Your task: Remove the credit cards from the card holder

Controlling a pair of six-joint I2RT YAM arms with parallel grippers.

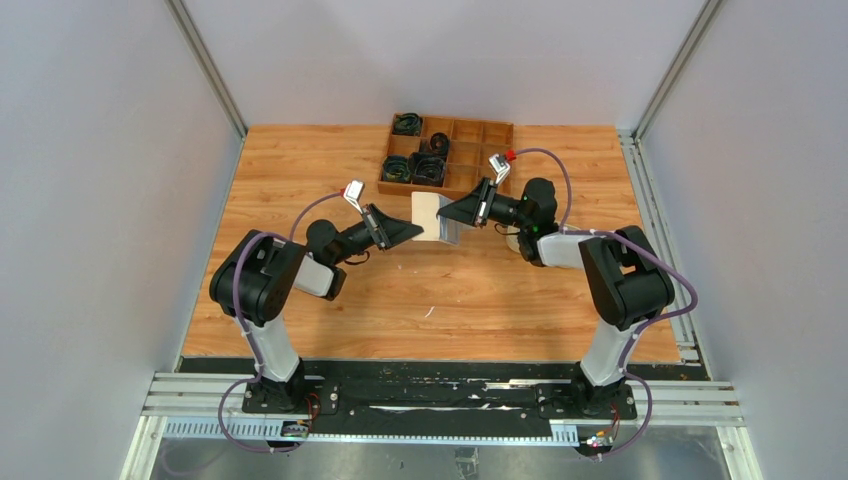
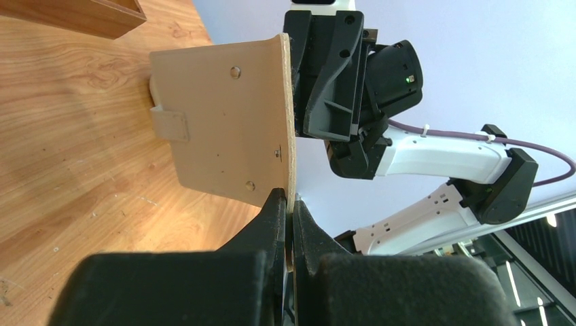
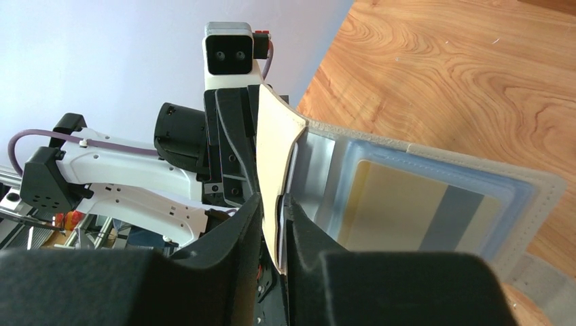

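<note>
card holder (image 2: 217, 115), beige-tan, held open: left gripper (image 2: 289, 204) clamps one edge, right gripper (image 3: 272, 217) pinches its flap; yellow-grey card (image 3: 421, 210) shows inside.

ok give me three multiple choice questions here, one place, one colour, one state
1. Where is the wallet?
A flat on the table
B held in the air between the left claw and the right claw
C on the floor

2. What colour is the card showing inside it?
A yellow with a grey stripe
B red
C green

3. How is the left claw?
A wide open
B out of view
C shut on the wallet's edge

Answers: 1 B, both claws hold it clear of the table; 2 A, plain in the right wrist view; 3 C, it pinches the edge with no gap.
</note>
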